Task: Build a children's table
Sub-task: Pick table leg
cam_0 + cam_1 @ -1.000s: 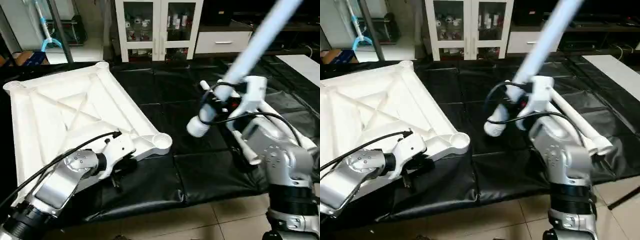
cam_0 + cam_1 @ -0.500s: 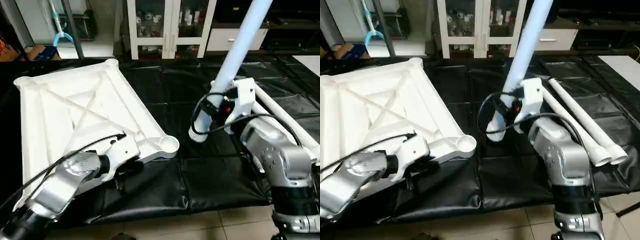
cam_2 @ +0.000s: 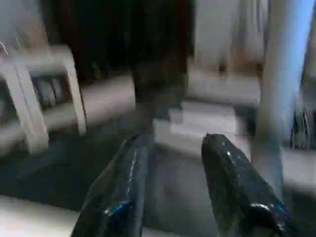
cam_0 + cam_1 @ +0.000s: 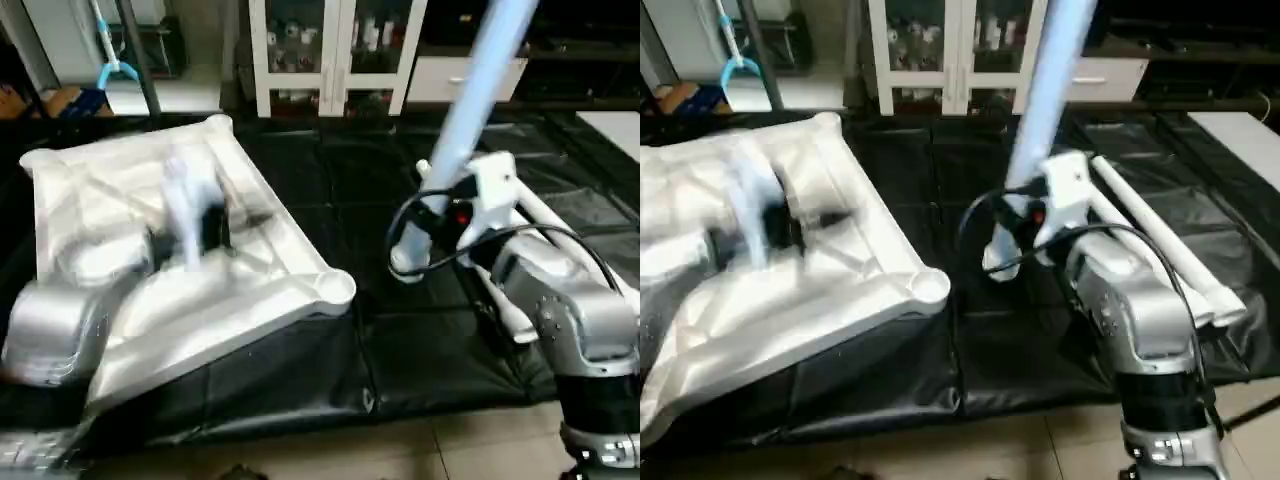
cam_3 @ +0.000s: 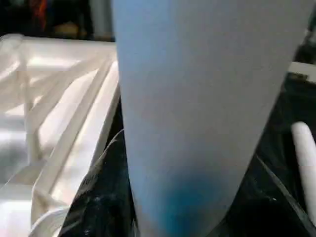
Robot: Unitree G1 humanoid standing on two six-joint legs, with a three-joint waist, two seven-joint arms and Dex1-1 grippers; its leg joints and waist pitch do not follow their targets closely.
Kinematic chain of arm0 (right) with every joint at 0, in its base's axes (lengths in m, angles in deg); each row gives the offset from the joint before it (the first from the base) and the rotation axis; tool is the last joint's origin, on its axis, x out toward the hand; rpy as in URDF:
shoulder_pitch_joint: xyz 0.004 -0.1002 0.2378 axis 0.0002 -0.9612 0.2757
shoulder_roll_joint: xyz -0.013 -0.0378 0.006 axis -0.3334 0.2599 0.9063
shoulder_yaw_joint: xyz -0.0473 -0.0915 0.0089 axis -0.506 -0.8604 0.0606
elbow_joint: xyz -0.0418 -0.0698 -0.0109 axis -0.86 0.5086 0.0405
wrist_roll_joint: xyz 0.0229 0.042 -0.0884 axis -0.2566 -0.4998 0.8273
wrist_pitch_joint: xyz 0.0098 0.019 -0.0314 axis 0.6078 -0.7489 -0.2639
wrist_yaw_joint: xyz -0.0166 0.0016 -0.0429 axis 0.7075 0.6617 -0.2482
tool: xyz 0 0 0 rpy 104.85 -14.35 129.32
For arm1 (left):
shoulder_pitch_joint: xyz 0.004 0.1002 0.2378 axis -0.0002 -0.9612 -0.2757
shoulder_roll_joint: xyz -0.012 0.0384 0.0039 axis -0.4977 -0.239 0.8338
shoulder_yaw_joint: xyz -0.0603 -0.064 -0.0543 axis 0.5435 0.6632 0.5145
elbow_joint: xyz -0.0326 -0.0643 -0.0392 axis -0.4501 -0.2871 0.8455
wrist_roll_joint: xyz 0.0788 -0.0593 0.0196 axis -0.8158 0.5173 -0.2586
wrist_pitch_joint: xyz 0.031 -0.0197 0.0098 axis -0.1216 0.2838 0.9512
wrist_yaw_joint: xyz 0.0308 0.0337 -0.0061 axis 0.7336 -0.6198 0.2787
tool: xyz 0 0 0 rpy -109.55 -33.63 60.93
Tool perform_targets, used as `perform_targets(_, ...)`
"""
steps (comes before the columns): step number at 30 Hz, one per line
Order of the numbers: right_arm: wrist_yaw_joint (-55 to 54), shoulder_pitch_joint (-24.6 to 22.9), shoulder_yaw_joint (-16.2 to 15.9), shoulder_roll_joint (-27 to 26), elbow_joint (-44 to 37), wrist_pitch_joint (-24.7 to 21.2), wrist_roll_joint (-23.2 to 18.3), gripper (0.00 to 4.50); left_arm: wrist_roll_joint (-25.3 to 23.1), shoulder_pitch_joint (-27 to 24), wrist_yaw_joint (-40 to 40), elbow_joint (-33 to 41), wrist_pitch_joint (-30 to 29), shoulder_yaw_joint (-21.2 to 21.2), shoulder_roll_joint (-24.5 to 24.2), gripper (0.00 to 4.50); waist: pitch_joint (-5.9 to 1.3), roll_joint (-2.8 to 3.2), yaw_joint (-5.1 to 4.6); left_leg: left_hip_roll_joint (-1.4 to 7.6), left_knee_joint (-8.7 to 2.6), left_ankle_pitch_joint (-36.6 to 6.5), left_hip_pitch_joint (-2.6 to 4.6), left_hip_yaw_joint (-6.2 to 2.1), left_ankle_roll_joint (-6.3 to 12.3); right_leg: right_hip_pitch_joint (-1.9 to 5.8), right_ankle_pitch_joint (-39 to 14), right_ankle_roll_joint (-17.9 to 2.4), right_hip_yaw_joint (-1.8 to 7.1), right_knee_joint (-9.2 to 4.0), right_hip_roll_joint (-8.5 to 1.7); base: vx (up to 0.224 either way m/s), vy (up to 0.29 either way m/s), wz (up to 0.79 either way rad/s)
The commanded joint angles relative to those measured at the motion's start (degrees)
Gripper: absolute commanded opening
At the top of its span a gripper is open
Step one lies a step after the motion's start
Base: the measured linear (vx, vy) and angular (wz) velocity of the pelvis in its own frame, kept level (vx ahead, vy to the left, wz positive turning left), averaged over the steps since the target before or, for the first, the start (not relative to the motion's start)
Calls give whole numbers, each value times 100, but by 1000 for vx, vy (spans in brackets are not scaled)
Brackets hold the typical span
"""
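Note:
The children's table's white tabletop [image 4: 292,252] lies underside up on the black cover at the left, its near corner socket [image 4: 336,287] open upward. My left arm [image 4: 60,320] is raised over the tabletop in a blur. In its wrist view my left gripper [image 3: 171,142] stands open, with nothing between the black fingers [image 3: 118,197]. My right gripper [image 4: 440,215] is shut on a long white leg [image 4: 475,90]. That leg slants up and to the right, its thick lower end [image 4: 405,262] just above the cover, to the right of the socket. Close up, the leg [image 5: 197,113] partly hides the right fingers.
Three more white legs [image 4: 1160,245] lie side by side on the black cover [image 4: 400,350] behind my right arm. A white glass-door cabinet [image 4: 330,50] stands at the back. Tiled floor [image 4: 450,440] begins at the cover's front edge.
My left arm has swung up from the tabletop's near edge to above its ribs, and its gripper has opened. The right arm still holds the leg, a little more upright.

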Motion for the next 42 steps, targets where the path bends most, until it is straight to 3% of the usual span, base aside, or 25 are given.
perform_targets(1,122,150,-323,141,-158,-272,205,178,679,129,-510,148,-432,19,474,227,-369,-20,-12,296,-400,-1339,158,-154,-398,172,-1468,-939,256,-467,-421,0,0,0)
perform_targets(2,127,163,-383,167,-177,-334,227,178,817,147,-512,201,-517,9,559,239,-367,-32,-7,292,-392,-1359,172,-155,-377,152,-1480,-929,257,-484,-416,0,0,0)
perform_targets(3,139,175,-445,186,-198,-390,243,178,925,148,-477,246,-563,-23,611,239,-380,-57,-11,284,-387,-1265,135,-160,-344,185,-1381,-909,258,-465,-413,0,0,0)
perform_targets(6,170,206,-660,294,-286,-581,314,178,1249,194,-475,336,-738,-25,769,266,-408,-92,-29,271,-360,-1023,125,-146,-252,197,-1041,-858,255,-447,-376,0,0,0)
perform_targets(10,264,178,-807,389,-414,-732,303,178,1565,274,-533,387,-918,108,932,306,-424,-97,-6,279,-335,-734,106,-136,-140,221,-611,-950,253,-406,-371,0,0,0)
perform_targets(11,276,172,-841,412,-426,-739,327,178,1637,312,-585,385,-971,183,1006,306,-414,-79,-7,278,-335,-748,101,-134,-123,215,-606,-979,253,-408,-368,0,0,0)
perform_targets(13,378,143,-990,509,-454,-656,437,178,1778,432,-756,359,-1160,369,1198,331,-408,-106,-12,291,-335,-832,118,-128,-156,217,-660,-1022,251,-422,-365,0,0,0)
perform_targets(17,451,131,-1096,553,-494,-610,528,178,1786,492,-1009,315,-1294,406,1265,361,-386,-110,-5,293,-343,-1035,125,-143,-205,202,-1107,-871,255,-459,-373,0,0,0)
perform_targets(18,434,134,-1106,538,-517,-643,539,178,1746,503,-1144,255,-1277,373,1251,374,-386,-89,-5,296,-346,-1040,130,-149,-218,196,-1124,-850,253,-457,-370,0,0,0)
perform_targets(24,571,137,-1471,722,-583,-720,683,178,1902,547,-1353,235,-1368,397,1310,418,-390,-105,-3,294,-345,-1070,127,-154,-275,191,-1111,-793,254,-465,-368,0,0,0)
perform_targets(28,733,156,-1733,844,-608,-667,899,178,1596,604,-1637,144,-1277,381,1358,443,-394,-114,0,301,-339,-1053,125,-158,-250,201,-1059,-772,257,-461,-370,0,0,0)
perform_targets(31,733,159,-1770,829,-584,-633,937,178,1560,649,-1801,79,-1195,436,1392,443,-396,-123,7,291,-332,-1002,113,-156,-216,207,-1064,-789,260,-462,-380,0,0,0)
perform_targets(40,607,250,-1678,737,-399,-514,1032,178,1628,656,-1939,-21,-1174,545,1383,362,-397,-128,4,299,-330,-1003,123,-154,-201,201,-1029,-852,253,-455,-378,0,0,0)
perform_targets(42,602,251,-1662,718,-385,-496,1069,178,1608,663,-2009,-25,-1129,569,1422,361,-399,-117,5,303,-332,-990,126,-157,-207,199,-1000,-857,252,-448,-376,0,0,0)
